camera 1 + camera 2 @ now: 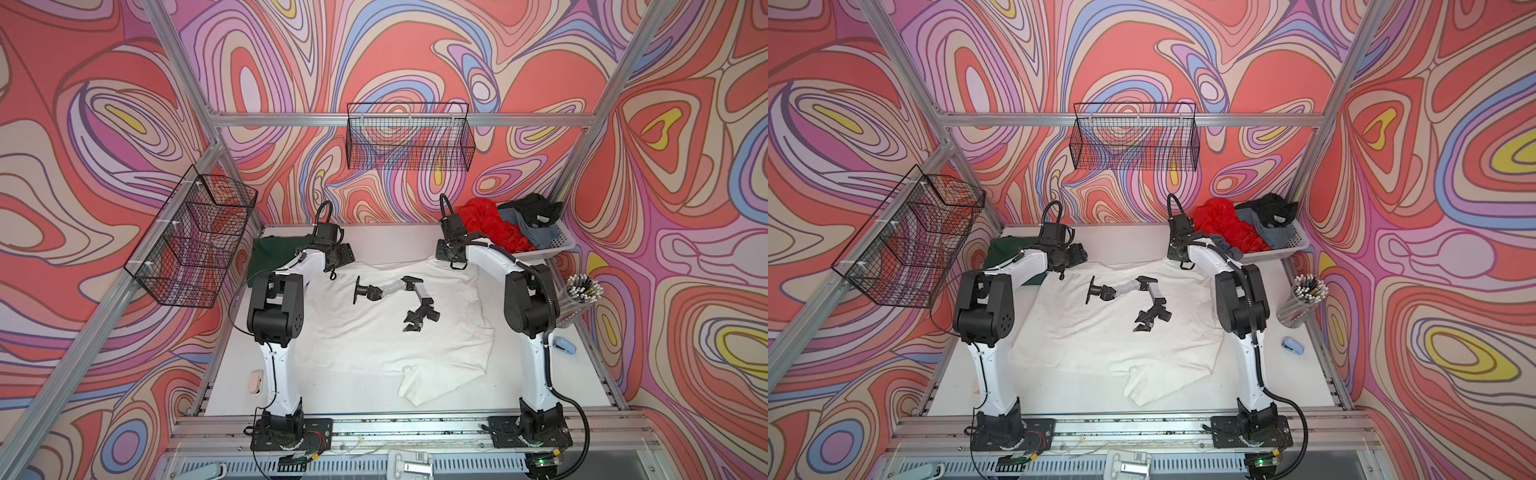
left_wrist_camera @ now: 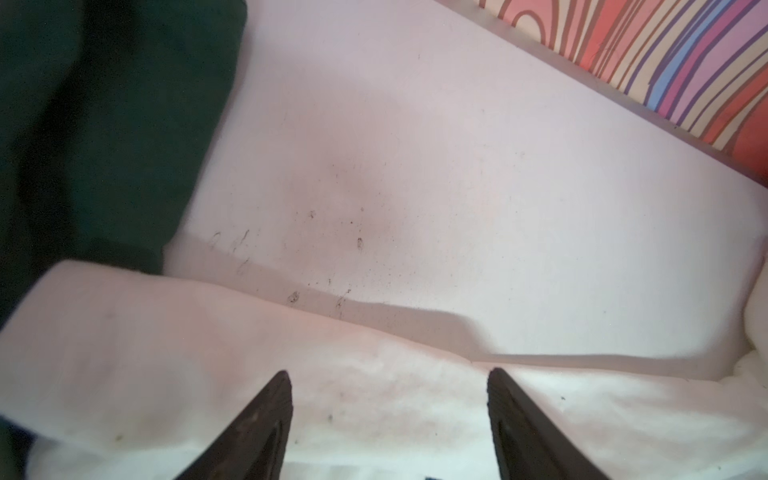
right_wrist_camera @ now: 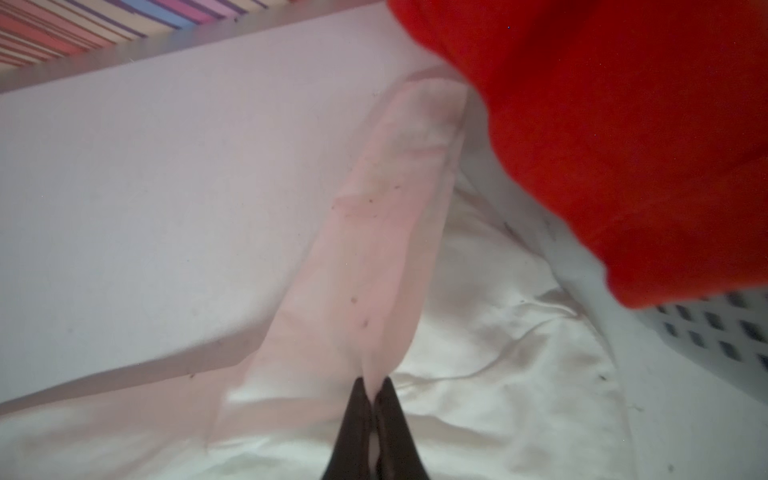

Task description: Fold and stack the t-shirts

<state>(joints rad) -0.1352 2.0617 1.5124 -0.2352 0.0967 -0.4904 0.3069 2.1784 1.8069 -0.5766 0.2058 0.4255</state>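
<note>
1. White t-shirt (image 1: 395, 332) (image 1: 1121, 328) spread flat over the middle of the tabletop (image 1: 374, 240) in both top views, black print (image 1: 399, 299) facing up, one sleeve (image 1: 424, 382) lying crumpled toward the near edge.
2. Left pincer (image 2: 388, 374) wide, fingertips well apart, nothing between them. Hovering over the far left edge of the white t-shirt, as seen in the left wrist view; contact with the cloth not possible to tell.
3. Right pincer (image 3: 376, 386) closed tight on a raised fold of the white t-shirt at its far right corner. Cloth pulled up into a ridge from the fingertips.
4. Dark green t-shirt (image 1: 270, 253) (image 2: 104, 124) flat in the far left corner of the tabletop, just beside the white one, partly hidden by the left arm.
5. Red t-shirt (image 1: 486, 226) (image 3: 623, 124), grey t-shirt (image 1: 536, 232) and black t-shirt (image 1: 534, 208) heaped in the white basket (image 1: 559, 243) at the far right corner. Red one hanging over the basket wall, near the right pincer.
</note>
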